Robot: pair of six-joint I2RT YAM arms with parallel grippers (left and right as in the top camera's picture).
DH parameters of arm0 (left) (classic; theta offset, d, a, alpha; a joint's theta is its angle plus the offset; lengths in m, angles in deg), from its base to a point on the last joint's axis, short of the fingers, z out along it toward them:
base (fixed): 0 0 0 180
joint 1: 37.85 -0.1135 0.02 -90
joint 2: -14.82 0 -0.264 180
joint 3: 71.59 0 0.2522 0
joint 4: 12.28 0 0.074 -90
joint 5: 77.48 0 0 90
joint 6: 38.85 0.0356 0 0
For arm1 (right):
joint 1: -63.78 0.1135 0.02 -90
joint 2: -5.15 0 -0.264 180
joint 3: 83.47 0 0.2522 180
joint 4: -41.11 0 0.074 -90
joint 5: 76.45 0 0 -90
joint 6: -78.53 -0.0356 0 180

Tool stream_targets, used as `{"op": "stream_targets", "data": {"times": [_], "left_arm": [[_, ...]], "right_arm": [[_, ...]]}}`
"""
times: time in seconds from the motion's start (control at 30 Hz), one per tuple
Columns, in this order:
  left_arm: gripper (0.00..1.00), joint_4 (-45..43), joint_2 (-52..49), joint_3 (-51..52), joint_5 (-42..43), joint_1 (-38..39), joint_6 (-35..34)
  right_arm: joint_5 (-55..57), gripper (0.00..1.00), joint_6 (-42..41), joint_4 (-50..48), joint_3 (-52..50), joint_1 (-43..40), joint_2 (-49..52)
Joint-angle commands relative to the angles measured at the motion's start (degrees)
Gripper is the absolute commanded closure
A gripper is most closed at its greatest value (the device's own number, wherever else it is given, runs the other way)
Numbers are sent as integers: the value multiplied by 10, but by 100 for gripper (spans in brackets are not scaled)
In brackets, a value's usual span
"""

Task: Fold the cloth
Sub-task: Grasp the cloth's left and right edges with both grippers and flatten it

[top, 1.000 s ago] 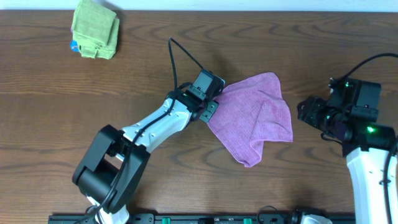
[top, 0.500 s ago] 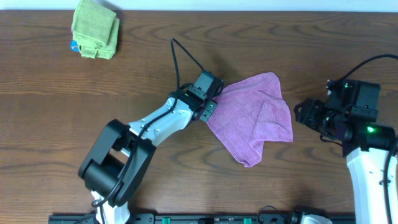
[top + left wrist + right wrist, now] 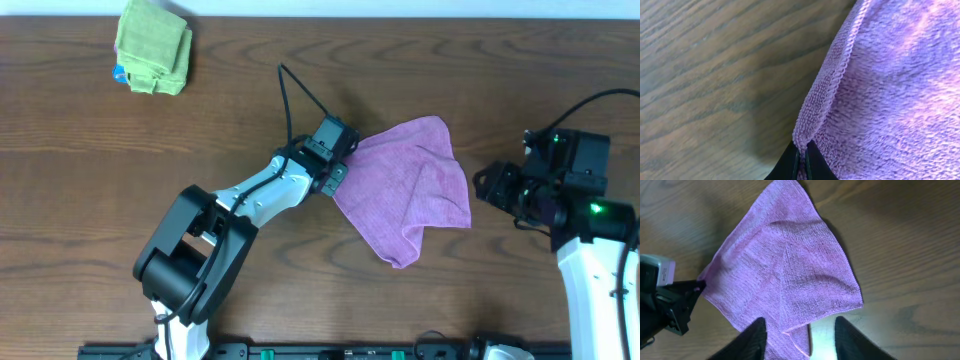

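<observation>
The fold looks to be at its start. The cloth (image 3: 410,190) lies rumpled on the table (image 3: 200,130), right of the middle, with one flap turned over on itself and a corner trailing toward the near edge. The left claw (image 3: 338,172) is closed on the cloth's left edge, pinching the hem so that a small ridge of fabric stands up at its tips. The left arm reaches out low and slanting from its base, with the wrist close to the tabletop. The right claw (image 3: 805,340) hangs just beside the cloth's right edge, not touching it, with its fingers spread and empty and the wrist looking down on the fabric. The next move probably calls for the right claw to take the right edge, so that both can lift and spread the cloth before laying one half over the other. The pinch is thin, so a sharp pull might slip it. A green cloth (image 3: 152,47) sits well apart at the far left.
</observation>
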Motion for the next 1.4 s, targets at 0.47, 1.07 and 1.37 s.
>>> {"op": "stream_targets", "data": {"times": [0.47,1.07,1.37], "left_arm": [[94,175,33,-11,-21,-123,-142],[94,251,53,-11,7,-120,-189],[94,294,53,-11,24,-118,-219]], "right_arm": [[-3,98,35,-45,-2,110,102],[45,98,34,-175,-2,162,325],[45,98,34,-221,-2,176,376]]}}
